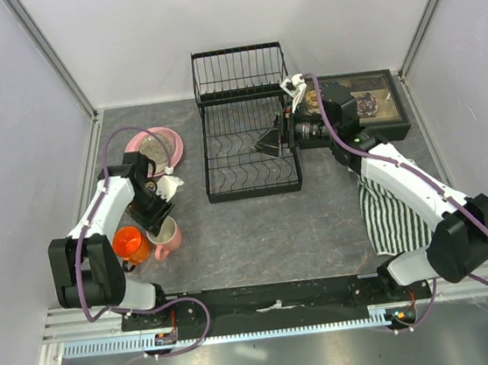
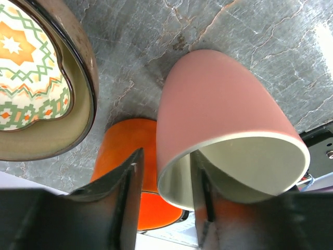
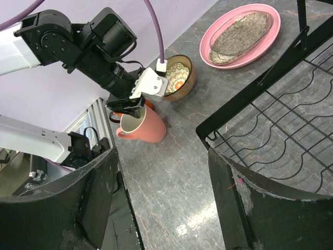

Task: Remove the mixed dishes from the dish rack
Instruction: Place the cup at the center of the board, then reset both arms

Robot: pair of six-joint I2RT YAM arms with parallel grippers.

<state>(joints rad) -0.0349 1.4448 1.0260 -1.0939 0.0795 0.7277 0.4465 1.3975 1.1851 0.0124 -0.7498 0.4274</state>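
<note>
An orange mug is standing at the left of the grey surface, and a pink mug is sitting upright just beside it. The left hand is hovering over the pink mug with its fingers apart, one inside the rim and one outside, not pinching the wall. A brown bowl with a patterned inside is lying near the mugs. Farther back, a grey speckled plate is resting in a pink plate. The right hand is hanging over the black wire rack, fingers spread wide and gripping nothing.
</note>
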